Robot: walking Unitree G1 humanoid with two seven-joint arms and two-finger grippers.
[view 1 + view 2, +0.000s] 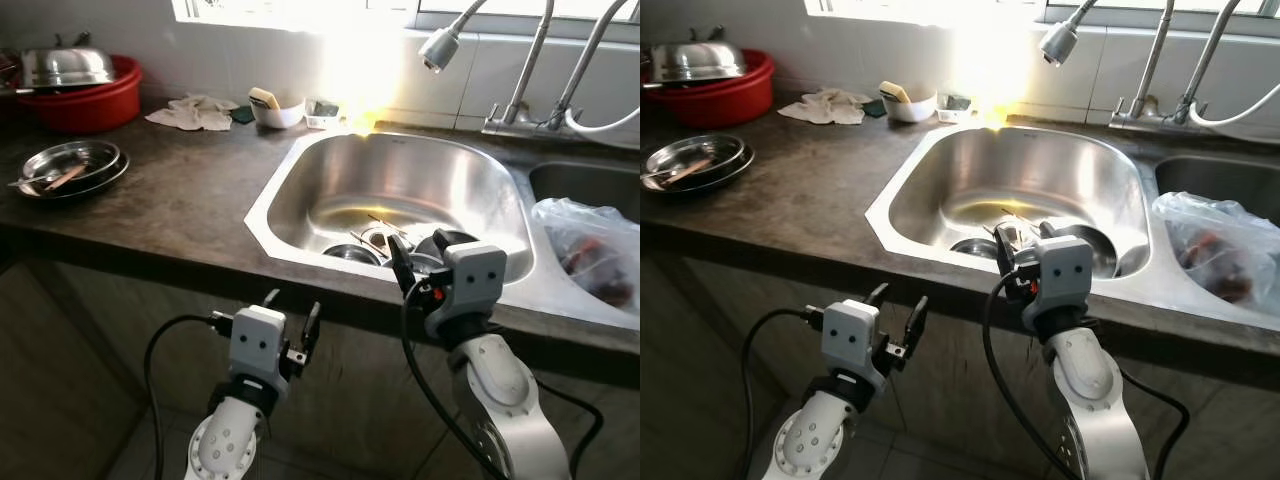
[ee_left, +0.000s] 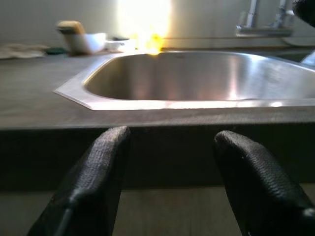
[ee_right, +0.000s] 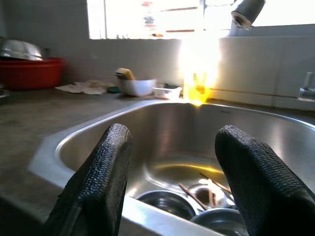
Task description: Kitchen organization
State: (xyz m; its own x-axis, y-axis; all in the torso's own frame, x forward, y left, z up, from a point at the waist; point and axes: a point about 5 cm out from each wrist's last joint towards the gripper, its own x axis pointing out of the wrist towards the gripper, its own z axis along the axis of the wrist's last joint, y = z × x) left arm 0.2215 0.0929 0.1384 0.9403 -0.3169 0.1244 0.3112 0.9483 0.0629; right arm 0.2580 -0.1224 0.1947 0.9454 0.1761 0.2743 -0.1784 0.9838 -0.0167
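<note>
Steel bowls (image 1: 352, 253) and chopsticks (image 3: 193, 196) down in the sink (image 1: 300, 175); sponge in white bowl (image 1: 277, 112) on worktop (image 1: 180, 200). Right pincer (image 1: 425, 258) spread open, empty, above sink's front rim, bowls just beyond; left pincer (image 1: 292, 320) open, empty, in front of worktop edge.

The bench (image 1: 190, 200) is dark brown-grey, faintly mottled. The sink (image 1: 400, 180) is bright silver steel, washed yellow-white near its far rim by glare. A red basin (image 1: 95, 100) carries a shiny steel lid (image 1: 65, 65). The plates (image 1: 70, 165) on the bench are silver — one holds something pale brown. The cloth (image 1: 195, 112) is off-white, the small bowl (image 1: 278, 112) white with a tan sponge (image 1: 263, 97). The wall tiles (image 1: 500, 70) are pale grey-white. The bag (image 1: 590, 245) is clear — reddish-brown inside. Both arms are silver; their fingers (image 3: 98, 182) are black, finely textured.
</note>
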